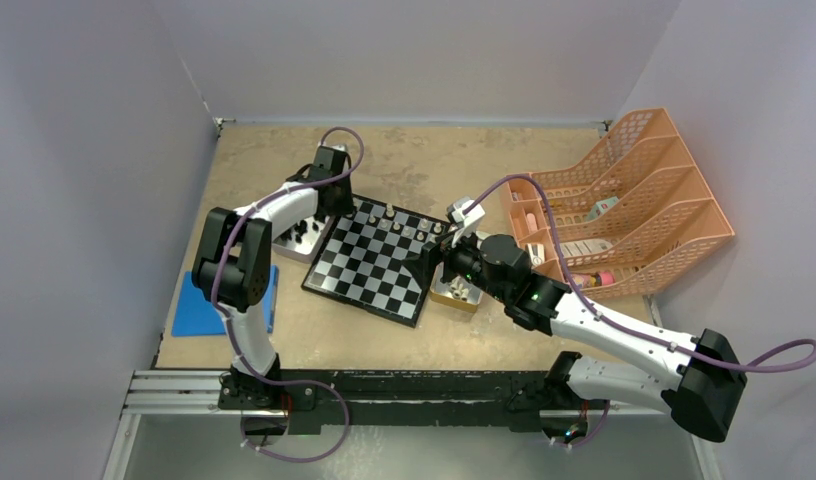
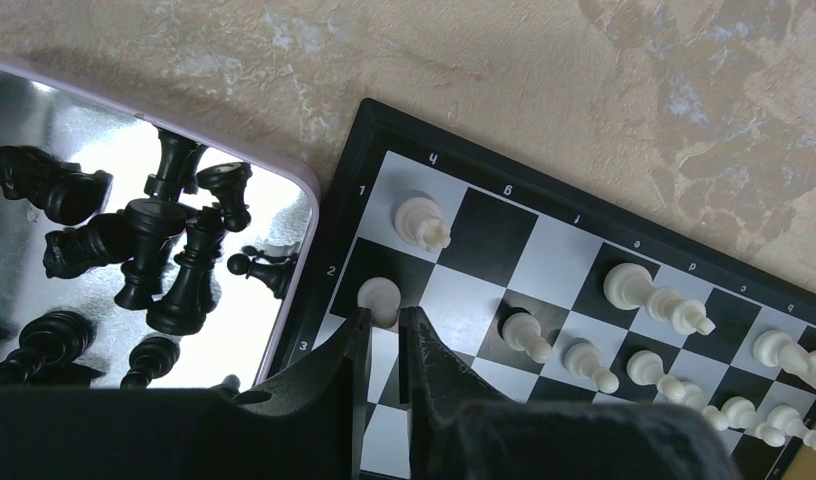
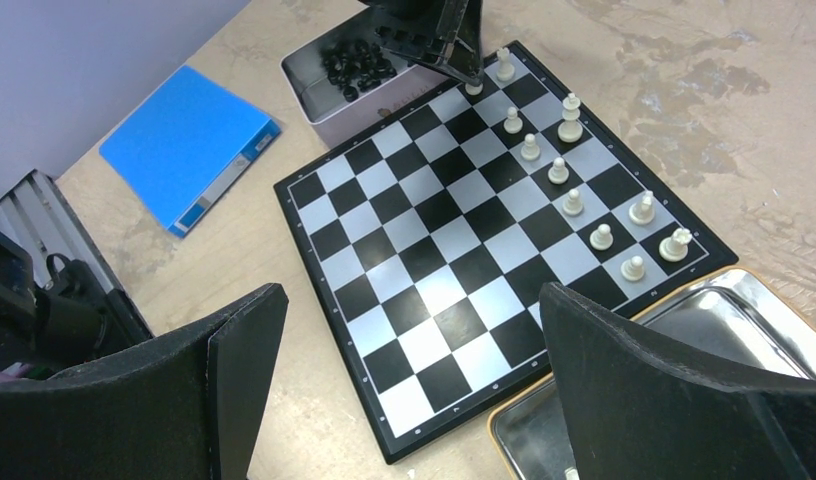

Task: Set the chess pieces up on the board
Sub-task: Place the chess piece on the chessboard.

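The board (image 1: 369,270) lies between the arms, and cream-white chess pieces (image 3: 574,202) stand in two rows along its far edge. In the left wrist view my left gripper (image 2: 384,318) hangs over the board's (image 2: 569,250) corner. Its narrow jaws closely flank a white pawn (image 2: 378,295) standing on a dark square; whether they still press it does not show. Black pieces (image 2: 169,260) lie heaped in a silver tray (image 2: 269,205) beside the board. My right gripper (image 3: 412,300) is open wide and empty, above the middle of the board's (image 3: 434,260) right edge.
A gold-rimmed tray (image 1: 454,297) holding white pieces touches the board's right edge, partly under the right gripper. A blue folder (image 1: 224,300) lies left of the board. An orange basket rack (image 1: 624,210) stands at the right. Walls close the table's far and side edges.
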`<move>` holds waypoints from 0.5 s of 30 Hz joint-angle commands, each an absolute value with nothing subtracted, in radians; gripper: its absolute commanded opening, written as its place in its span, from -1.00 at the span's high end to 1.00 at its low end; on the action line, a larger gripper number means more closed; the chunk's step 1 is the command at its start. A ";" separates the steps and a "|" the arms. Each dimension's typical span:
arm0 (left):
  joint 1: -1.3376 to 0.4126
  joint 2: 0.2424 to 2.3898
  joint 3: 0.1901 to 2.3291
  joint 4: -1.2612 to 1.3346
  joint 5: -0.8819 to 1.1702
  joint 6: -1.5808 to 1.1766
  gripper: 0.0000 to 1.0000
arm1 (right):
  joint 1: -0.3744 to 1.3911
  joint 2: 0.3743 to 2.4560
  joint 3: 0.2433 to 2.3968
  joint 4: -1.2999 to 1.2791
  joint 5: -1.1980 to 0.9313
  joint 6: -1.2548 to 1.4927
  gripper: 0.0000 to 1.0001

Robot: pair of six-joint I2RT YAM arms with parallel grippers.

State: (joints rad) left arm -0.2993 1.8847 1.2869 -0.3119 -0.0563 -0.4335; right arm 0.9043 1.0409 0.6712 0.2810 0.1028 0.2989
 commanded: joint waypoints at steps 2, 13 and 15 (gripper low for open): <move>-0.290 1.889 1.331 -0.307 -0.054 -0.422 0.65 | 0.910 1.032 0.719 0.299 0.130 0.308 -0.98; -0.290 1.887 1.351 -0.326 -0.044 -0.423 0.52 | 0.910 1.040 0.720 0.296 0.130 0.313 -0.98; -0.290 1.871 1.355 -0.329 -0.026 -0.428 0.46 | 0.910 1.037 0.720 0.292 0.136 0.315 -0.98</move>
State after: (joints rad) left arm -0.2993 1.8931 1.3037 -0.3325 -0.0540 -0.4335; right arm 0.9043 1.0409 0.6712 0.2798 0.1139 0.3031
